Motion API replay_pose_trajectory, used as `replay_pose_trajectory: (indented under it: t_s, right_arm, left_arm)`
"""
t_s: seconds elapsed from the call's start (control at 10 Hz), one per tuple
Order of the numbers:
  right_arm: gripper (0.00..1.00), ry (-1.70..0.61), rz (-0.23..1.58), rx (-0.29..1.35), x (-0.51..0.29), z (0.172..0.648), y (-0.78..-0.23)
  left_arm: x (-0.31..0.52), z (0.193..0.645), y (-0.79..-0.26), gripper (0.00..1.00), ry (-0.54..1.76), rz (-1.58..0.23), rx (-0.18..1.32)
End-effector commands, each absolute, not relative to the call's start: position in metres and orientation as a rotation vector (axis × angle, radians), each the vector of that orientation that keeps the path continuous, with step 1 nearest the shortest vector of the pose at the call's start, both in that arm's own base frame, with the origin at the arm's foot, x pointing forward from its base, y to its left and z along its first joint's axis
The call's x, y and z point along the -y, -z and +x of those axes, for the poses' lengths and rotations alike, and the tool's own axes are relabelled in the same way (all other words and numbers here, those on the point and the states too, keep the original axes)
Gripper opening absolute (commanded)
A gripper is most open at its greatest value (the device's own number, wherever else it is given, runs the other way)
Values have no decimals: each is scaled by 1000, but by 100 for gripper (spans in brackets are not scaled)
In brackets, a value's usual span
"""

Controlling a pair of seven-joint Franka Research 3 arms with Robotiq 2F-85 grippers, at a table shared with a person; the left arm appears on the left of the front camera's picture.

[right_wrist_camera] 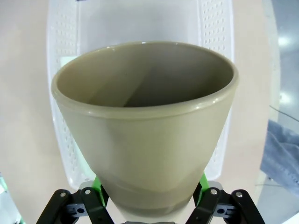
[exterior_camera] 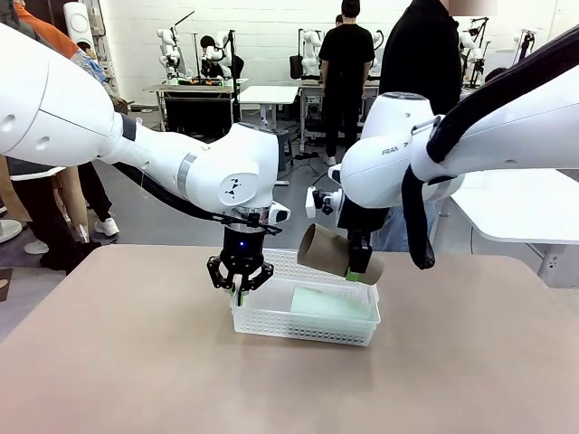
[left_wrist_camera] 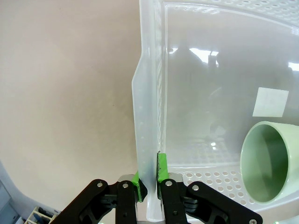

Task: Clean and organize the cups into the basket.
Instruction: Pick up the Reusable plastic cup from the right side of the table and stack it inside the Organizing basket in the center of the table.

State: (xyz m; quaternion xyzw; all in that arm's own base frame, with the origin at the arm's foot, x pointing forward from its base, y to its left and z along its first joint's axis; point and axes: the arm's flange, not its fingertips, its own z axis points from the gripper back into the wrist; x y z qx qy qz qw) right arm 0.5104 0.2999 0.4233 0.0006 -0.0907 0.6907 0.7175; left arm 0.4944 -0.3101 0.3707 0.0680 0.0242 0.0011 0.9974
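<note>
The white mesh basket [exterior_camera: 271,325] sits mid-table with a pale mint cup [exterior_camera: 330,303] lying inside it. My left gripper [exterior_camera: 240,291] is shut on the basket's left rim; in the left wrist view the gripper [left_wrist_camera: 148,178] pinches the basket wall [left_wrist_camera: 145,116], and the mint cup [left_wrist_camera: 268,161] lies to the right, mouth toward the camera. My right gripper [exterior_camera: 360,271] holds a tan cup [exterior_camera: 327,251] sideways just above the basket's far right side. In the right wrist view that tan cup [right_wrist_camera: 145,126] sits between the green pads of my right gripper [right_wrist_camera: 149,189], over the basket [right_wrist_camera: 63,70].
The tan table [exterior_camera: 136,362] spreads wide to the left, right and front of the basket. A person in black [exterior_camera: 421,63] stands at the far edge behind my right arm. A white table [exterior_camera: 529,203] stands at the right.
</note>
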Motion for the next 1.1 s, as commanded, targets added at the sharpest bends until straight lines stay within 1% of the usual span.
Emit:
replay_pose_trajectory:
  t_s: [0.0, 0.6, 1.0]
  right_arm:
    - [81, -1537, 27, 228, -313, 523, -430]
    - [81, -1553, 119, 292, -304, 548, -401]
    - [81, -1542, 210, 379, -298, 563, -383]
  left_arm:
    - [309, 494, -370, 0, 2, 140, -49]
    - [309, 494, -370, 0, 2, 140, -49]
    - [309, 494, -370, 0, 2, 140, -49]
